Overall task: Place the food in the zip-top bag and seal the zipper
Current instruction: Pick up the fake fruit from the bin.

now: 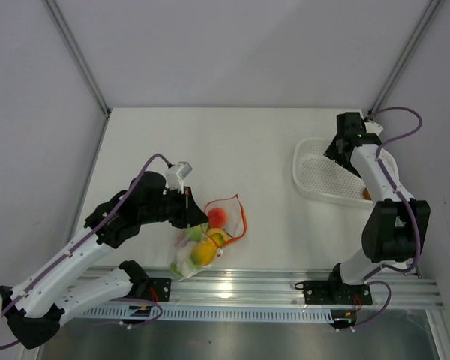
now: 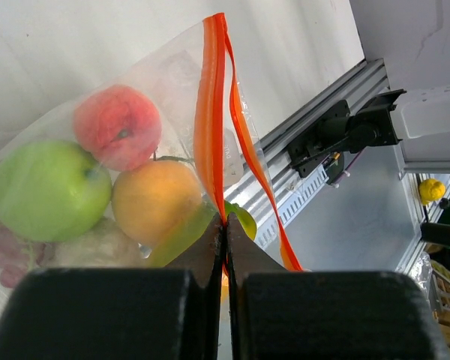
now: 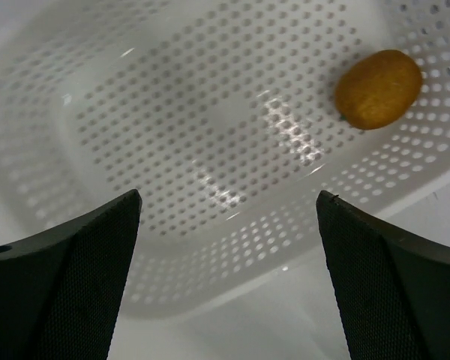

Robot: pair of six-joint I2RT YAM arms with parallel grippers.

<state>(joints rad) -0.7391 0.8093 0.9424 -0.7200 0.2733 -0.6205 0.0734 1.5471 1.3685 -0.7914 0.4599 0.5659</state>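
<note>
Quick headcount: one zip-top bag [image 2: 172, 82] with one zipper [image 2: 210, 112]. Inside I count five for sure: one red peach [image 2: 116, 124], one green apple [image 2: 49, 187], one orange fruit [image 2: 157, 199], one pale lumpy thing [image 2: 97, 244] and one yellow-green bit [image 2: 244, 221]. One white basket [image 3: 210, 292], one brown piece [image 3: 377, 88] in it. Two claws: left claw [image 2: 225, 225], right claw [image 3: 229, 196].

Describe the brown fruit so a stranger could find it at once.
Find the white perforated basket on the table's right side, under the right hand. The brown fruit lies in it alone; the other fruits sit in the clear bag.
</note>
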